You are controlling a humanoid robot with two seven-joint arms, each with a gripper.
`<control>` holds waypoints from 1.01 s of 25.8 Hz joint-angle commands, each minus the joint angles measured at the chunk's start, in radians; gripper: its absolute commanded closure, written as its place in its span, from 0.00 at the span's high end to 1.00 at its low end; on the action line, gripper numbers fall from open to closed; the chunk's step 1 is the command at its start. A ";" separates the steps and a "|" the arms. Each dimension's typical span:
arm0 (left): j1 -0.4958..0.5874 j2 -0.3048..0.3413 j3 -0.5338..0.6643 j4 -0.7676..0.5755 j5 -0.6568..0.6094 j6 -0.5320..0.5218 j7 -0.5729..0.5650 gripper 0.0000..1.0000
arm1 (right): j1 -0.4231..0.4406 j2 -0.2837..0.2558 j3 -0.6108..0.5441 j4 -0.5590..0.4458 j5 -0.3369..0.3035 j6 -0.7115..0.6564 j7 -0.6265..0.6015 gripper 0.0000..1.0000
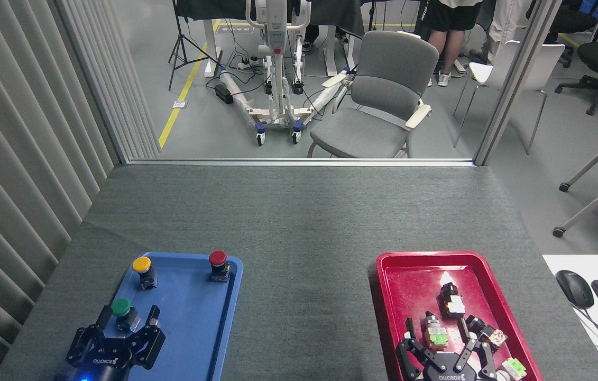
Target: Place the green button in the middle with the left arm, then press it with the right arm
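The green button stands upright in the near left part of the blue tray, which lies on the left of the counter. The left pincer sits at the tray's near edge with its fingers spread wide on either side of the button; from this angle it seems not to touch it, though that is hard to tell. A blue light glows at the pincer's base. Farther back in the same tray stand a yellow button on the left and a red button on the right, well apart from each other.

The middle of the grey mat lies between the blue tray and the red tray. The right pincer hangs over the near end of the red tray, fingers wide, above several small switch parts, holding nothing.
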 commanded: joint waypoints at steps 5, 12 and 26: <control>-0.001 0.005 0.000 0.005 -0.003 0.001 0.003 1.00 | 0.004 0.009 -0.002 0.000 0.009 -0.015 0.001 1.00; -0.002 0.005 0.000 0.008 -0.003 0.001 0.003 1.00 | 0.003 0.013 -0.004 0.000 0.014 -0.017 0.001 1.00; -0.001 0.007 -0.001 0.010 -0.006 0.001 0.001 1.00 | 0.006 0.007 0.002 0.000 0.010 -0.009 0.001 1.00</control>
